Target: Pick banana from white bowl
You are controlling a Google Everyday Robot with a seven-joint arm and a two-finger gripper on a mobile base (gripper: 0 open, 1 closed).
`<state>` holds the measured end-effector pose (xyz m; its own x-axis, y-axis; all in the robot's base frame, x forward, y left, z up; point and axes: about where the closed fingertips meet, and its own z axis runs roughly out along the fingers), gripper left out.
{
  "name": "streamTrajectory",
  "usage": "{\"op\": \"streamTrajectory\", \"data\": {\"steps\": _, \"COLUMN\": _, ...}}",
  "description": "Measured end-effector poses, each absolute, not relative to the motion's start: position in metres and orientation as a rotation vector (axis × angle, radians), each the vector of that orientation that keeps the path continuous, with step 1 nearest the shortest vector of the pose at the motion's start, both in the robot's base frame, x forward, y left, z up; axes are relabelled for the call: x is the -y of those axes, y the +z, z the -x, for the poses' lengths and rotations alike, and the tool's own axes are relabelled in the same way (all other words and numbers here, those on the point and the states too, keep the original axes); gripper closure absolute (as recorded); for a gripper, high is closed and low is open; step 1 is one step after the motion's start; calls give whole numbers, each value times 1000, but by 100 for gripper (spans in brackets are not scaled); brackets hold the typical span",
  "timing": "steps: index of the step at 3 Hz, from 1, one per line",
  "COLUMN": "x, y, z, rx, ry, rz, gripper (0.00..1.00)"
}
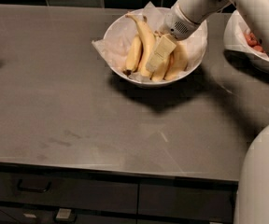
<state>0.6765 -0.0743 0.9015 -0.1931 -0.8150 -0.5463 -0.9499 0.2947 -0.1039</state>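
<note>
Top-down view of the counter (78,120). You are looking at the arm (197,3) reaching in from the upper right and slanting down into the white bowl (169,81), which is sitting near the back edge of the counter, a little right of centre.

The gripper (159,55) is lying inside the bowl, on top of the fruit and pointing down and to the left. You cannot tell how far it is open, nor whether it is gripping anything; only its pale flat outer face is showing.

The banana (146,38) is resting in the white bowl, just left of the gripper and touching its side. It is curving from its brownish stem at the bowl's far rim down towards the near rim. The other bananas (133,55) are lying alongside it, one to its left and two partly hidden under and to the right of the gripper.

The crinkled paper (118,38) is lining the bowl, its corners poking out over the rim on the left and at the back.

A second bowl (231,34) holding red fruit (254,40) is standing at the right edge, apart from the white bowl and partly hidden by the arm. The robot's body (263,181) is filling the lower right corner. The drawers (92,195) are running below the counter front.
</note>
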Motion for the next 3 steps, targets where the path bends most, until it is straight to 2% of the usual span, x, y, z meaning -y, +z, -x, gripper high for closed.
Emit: {"op": "streamTrajectory", "data": {"steps": 3, "x": 75, "y": 930, "z": -653, "rx": -1934, "ry": 257, "rz": 1513, "gripper": 94}}
